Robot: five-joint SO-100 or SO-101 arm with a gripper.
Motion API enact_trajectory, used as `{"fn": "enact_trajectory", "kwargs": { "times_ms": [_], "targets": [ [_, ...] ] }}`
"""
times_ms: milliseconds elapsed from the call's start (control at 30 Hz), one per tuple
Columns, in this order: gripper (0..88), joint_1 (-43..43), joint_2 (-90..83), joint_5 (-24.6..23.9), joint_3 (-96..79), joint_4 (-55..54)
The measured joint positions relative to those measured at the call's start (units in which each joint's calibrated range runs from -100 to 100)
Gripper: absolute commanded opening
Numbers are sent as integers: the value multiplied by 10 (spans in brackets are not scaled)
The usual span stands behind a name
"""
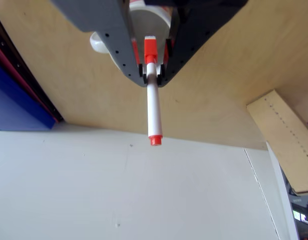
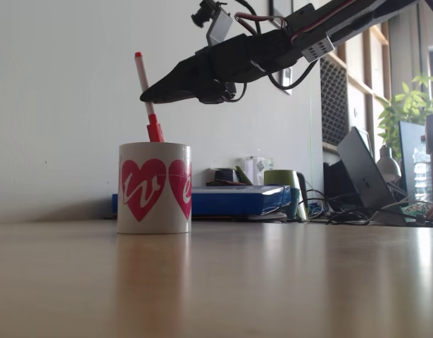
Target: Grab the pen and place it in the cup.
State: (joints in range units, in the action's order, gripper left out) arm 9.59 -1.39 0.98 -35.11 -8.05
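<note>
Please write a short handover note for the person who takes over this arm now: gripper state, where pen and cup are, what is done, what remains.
Gripper: shut on the pen, gripping near its orange-red cap.
Pen: held almost upright above the cup, cap end down, just over the rim in the fixed view.
Cup: standing upright on the wooden table.
Done: pen grabbed, lifted, brought over the cup.
Left: lower the pen in, open the gripper, retreat.

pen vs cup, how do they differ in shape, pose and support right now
The pen is slim and stick-like; the cup is a wide cylinder. The pen is tilted, held in the claw with its capped end just above the rim; the cup stands upright on the table. Both are white with red markings.
</note>
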Motion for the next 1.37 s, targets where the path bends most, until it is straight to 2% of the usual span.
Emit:
{"fn": "enact_trajectory", "kwargs": {
  "times_ms": [300,467,1367],
  "targets": [
    [25,-11,28,0,-3,-2],
    [139,-16,30,0,-6,-2],
    [137,-15,30,0,-20,-2]
  ]
}}
